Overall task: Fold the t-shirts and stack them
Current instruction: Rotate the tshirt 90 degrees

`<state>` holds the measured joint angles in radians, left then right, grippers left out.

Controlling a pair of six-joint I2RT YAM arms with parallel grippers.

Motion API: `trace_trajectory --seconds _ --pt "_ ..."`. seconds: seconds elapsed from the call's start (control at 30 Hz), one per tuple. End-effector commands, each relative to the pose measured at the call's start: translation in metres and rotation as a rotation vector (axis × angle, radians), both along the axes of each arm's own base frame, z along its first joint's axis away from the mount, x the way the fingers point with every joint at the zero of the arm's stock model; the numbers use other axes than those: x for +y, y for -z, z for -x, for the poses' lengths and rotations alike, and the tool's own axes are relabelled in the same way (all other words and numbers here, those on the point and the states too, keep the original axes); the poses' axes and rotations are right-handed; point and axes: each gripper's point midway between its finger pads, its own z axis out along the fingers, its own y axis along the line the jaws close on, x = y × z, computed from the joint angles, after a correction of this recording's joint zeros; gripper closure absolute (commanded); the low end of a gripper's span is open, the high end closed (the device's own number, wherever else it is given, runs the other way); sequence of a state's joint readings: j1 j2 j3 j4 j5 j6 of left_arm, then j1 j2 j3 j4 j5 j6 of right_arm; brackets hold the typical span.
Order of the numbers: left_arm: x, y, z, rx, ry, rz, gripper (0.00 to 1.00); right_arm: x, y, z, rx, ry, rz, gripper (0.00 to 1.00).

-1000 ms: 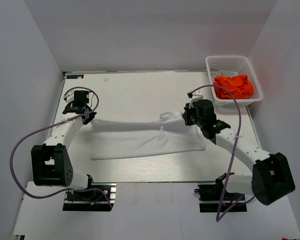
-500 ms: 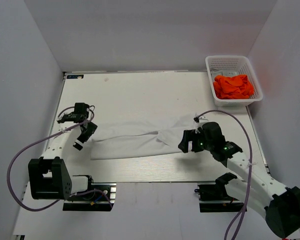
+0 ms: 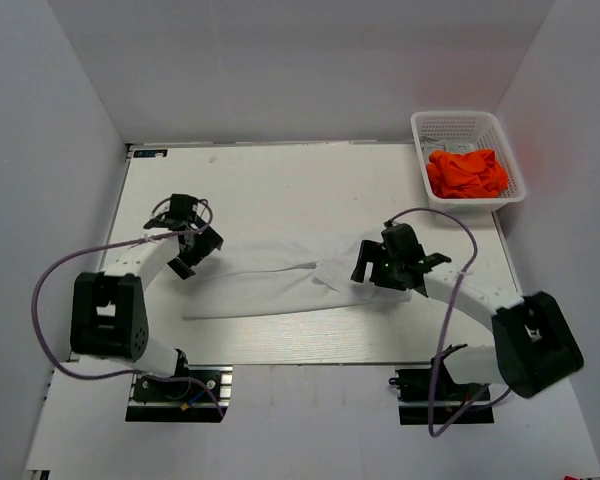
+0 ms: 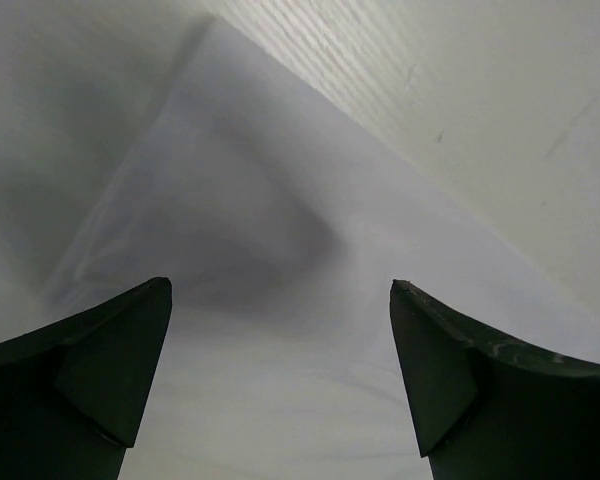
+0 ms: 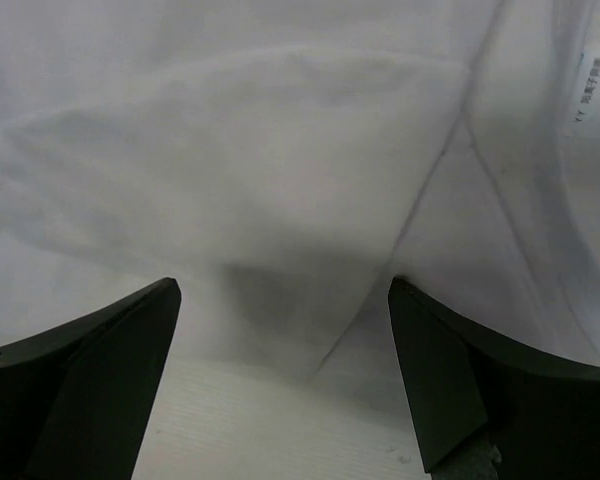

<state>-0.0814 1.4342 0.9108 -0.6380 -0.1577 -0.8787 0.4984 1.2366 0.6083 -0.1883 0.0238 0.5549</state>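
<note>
A plain white t-shirt [image 3: 270,285] lies crumpled lengthwise across the middle of the table. My left gripper [image 3: 197,254] hovers over its left end, open, with only white fabric [image 4: 280,250] below the spread fingers [image 4: 100,370]. At the shirt's right end my right gripper [image 3: 372,274] is open too, above a folded edge of the cloth [image 5: 280,150] and a strip of bare table. Neither gripper holds anything. Bright orange t-shirts [image 3: 467,172] lie bunched in the basket at the back right.
The white lattice basket [image 3: 460,117] stands at the table's far right corner against the wall. White walls close in the left, back and right sides. A garment label [image 5: 595,95] shows on the shirt near my right gripper.
Both grippers opened and let go of the white t-shirt, which had been stretched between them. It dropped onto the table. Both arms pulled toward the near edge, then came back over its ends.
</note>
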Motion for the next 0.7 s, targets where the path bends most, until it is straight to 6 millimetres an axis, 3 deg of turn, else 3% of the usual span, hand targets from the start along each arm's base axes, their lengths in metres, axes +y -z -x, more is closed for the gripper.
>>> trace_trajectory --seconds 0.0,0.1,0.17,0.23,0.3,0.33,0.37,0.4,0.43,0.47,0.5,0.53,0.6,0.63,0.67 --pt "-0.025 0.026 0.004 0.054 0.105 0.021 0.0 -0.006 0.016 -0.011 0.116 0.125 0.009 0.1" --pt "-0.036 0.053 0.019 0.127 0.15 0.003 0.0 -0.006 0.035 -0.018 0.19 0.13 0.029 0.1" --pt "-0.044 0.069 0.045 0.218 0.157 0.0 0.0 -0.013 0.04 -0.027 0.207 0.156 0.038 0.1" --pt "-0.055 0.081 0.07 0.265 0.183 -0.003 0.02 -0.005 0.043 -0.047 0.217 0.132 0.005 0.1" --pt "-0.073 0.084 0.088 0.298 0.236 0.048 0.02 -0.001 0.033 -0.087 0.158 0.124 0.0 0.1" --pt "-0.079 0.086 0.098 0.325 0.251 0.061 0.02 0.0 0.047 -0.094 0.196 0.121 0.005 0.1" --pt "-0.1 0.086 0.113 0.344 0.306 0.119 0.02 0.013 0.044 -0.121 0.185 0.072 -0.038 0.1" --pt "-0.114 0.084 0.116 0.331 0.34 0.166 0.02 0.025 0.042 -0.13 0.188 0.028 -0.079 0.1" --pt "-0.126 0.087 0.123 0.329 0.369 0.206 0.02 0.044 0.04 -0.174 0.134 -0.007 -0.107 0.1" --pt "-0.165 0.079 0.112 0.229 0.451 0.314 0.02 0.044 0.045 -0.193 0.081 -0.033 -0.046 0.1" --pt "-0.18 0.077 0.11 0.205 0.487 0.355 0.03 0.043 0.053 -0.203 0.08 -0.051 0.008 0.1" --pt "-0.204 0.059 0.091 0.14 0.534 0.376 0.03 0.06 0.055 -0.255 0.049 -0.074 0.036 0.1" --pt "-0.228 0.055 0.099 0.15 0.614 0.277 0.03 0.073 0.061 -0.267 0.102 -0.126 0.016 0.1" --pt "-0.246 0.048 0.088 0.112 0.63 0.246 0.03 0.087 0.045 -0.311 0.015 -0.151 -0.012 0.1" --pt "-0.264 0.046 0.098 0.109 0.688 0.235 0.03 0.095 0.041 -0.315 0.002 -0.172 -0.025 0.1"
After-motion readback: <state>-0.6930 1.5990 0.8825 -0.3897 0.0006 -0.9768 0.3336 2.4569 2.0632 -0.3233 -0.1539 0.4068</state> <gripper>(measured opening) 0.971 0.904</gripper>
